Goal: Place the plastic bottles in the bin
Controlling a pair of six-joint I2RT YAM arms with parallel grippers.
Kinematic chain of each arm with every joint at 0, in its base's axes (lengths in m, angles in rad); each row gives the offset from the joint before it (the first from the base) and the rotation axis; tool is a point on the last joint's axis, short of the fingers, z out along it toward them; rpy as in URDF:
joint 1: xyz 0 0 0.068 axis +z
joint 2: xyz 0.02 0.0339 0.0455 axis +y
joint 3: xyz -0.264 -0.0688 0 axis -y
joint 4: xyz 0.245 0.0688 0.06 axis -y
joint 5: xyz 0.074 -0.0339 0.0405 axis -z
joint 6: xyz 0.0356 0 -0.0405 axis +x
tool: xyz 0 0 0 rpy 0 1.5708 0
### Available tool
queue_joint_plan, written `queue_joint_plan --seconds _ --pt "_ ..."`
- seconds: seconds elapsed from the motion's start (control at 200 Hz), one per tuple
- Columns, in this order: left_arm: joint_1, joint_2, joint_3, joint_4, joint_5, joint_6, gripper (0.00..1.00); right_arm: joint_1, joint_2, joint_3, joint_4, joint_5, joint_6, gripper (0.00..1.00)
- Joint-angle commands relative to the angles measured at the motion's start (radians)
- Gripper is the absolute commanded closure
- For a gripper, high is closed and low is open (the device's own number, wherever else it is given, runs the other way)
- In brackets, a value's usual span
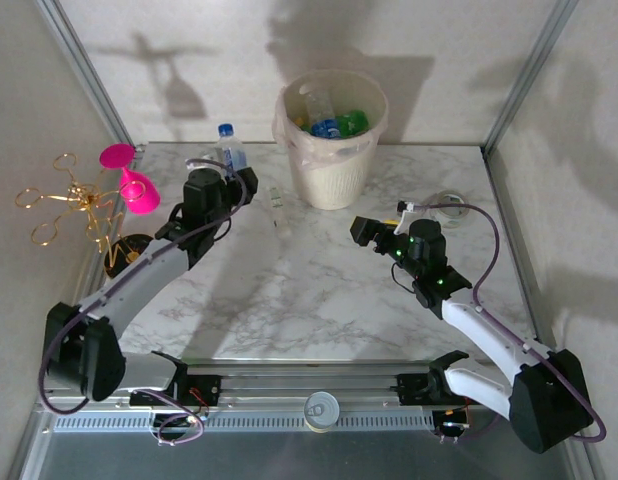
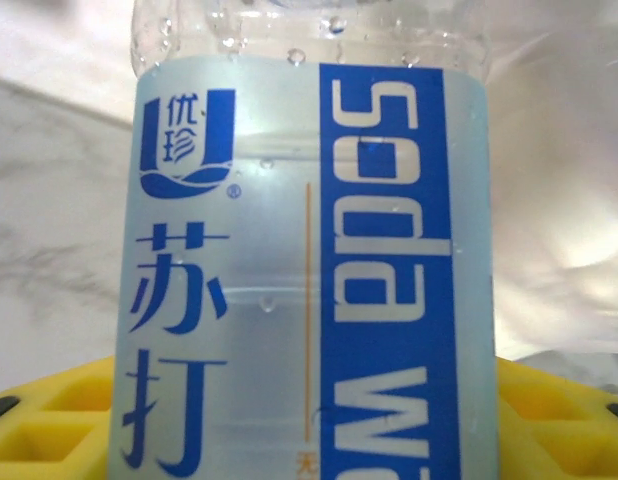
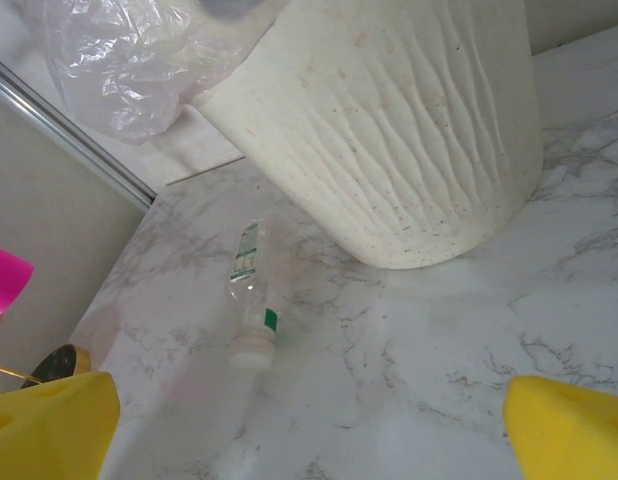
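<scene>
Now, w/ left gripper [image 1: 231, 174] jaws pinching the upright soda bottle [image 2: 309, 270] at table's 11 o'clock, lift vert., swing toward 12 o'clock over the bin [image 1: 334, 178], release inside rim; right gripper [image 3: 309, 425] jaws spread.

soda bottle [image 2: 309, 280]: clear, pale-blue label, blue band, white lettering. bin [image 1: 334, 180]: cream-white, wavy ribs. table [image 1: 319, 300]: white marble, grey veins. goblet [image 1: 135, 186] far left: pink.
</scene>
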Motion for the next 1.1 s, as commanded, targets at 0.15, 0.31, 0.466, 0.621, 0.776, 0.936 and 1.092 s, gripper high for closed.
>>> queue_joint_plan --seconds 0.15,0.31,0.466,0.621,0.776,0.936,1.092 --pt "-0.120 0.020 0.214 0.082 0.048 0.011 0.50 0.011 0.010 -0.006 0.044 -0.017 0.015 0.01" --pt "-0.168 0.174 0.404 0.080 0.094 0.032 0.50 0.011 -0.013 -0.013 0.035 -0.018 0.024 0.01" --pt "-0.204 0.369 0.643 0.021 0.127 0.055 0.50 0.011 -0.061 -0.029 0.009 0.003 0.026 0.01" --pt "-0.232 0.599 0.959 -0.110 0.162 0.068 0.50 0.012 -0.108 -0.048 -0.020 0.027 0.023 0.01" --pt "-0.250 0.807 1.236 -0.240 0.150 0.071 0.51 0.011 -0.145 -0.062 -0.037 0.043 0.023 0.01" --pt "-0.254 0.947 1.413 -0.313 0.134 0.069 0.51 0.011 -0.175 -0.064 -0.069 0.059 0.011 0.01" --pt "-0.254 0.988 1.428 -0.306 0.133 0.055 0.46 0.011 -0.200 -0.073 -0.082 0.071 0.004 0.01"
